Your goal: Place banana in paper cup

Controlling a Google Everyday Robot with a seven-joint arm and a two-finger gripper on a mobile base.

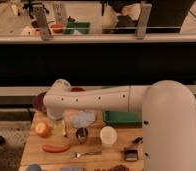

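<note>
Your gripper hangs at the left end of the wooden surface, at the end of the white arm that reaches across from the robot's body on the right. Its jaws are spread wide and hold nothing. It sits directly over the banana, and you cannot tell whether the fingers touch the fruit.

The banana lies on the surface, pale yellow, just right of the round orange-yellow apple and above the orange-red carrot stick. The paper cup stands upright near the middle of the surface, well apart from the banana, and you see nothing inside it.

Between the 2 of them stands 1 small shiny metal cup, with a pale crumpled cloth just behind it. A dark purple bowl shows at the far left, partly hidden by the arm's wrist. A green tray lies behind the paper cup, under the arm. A fork lies near the front edge, and a small dark object sits to the right of it.
</note>
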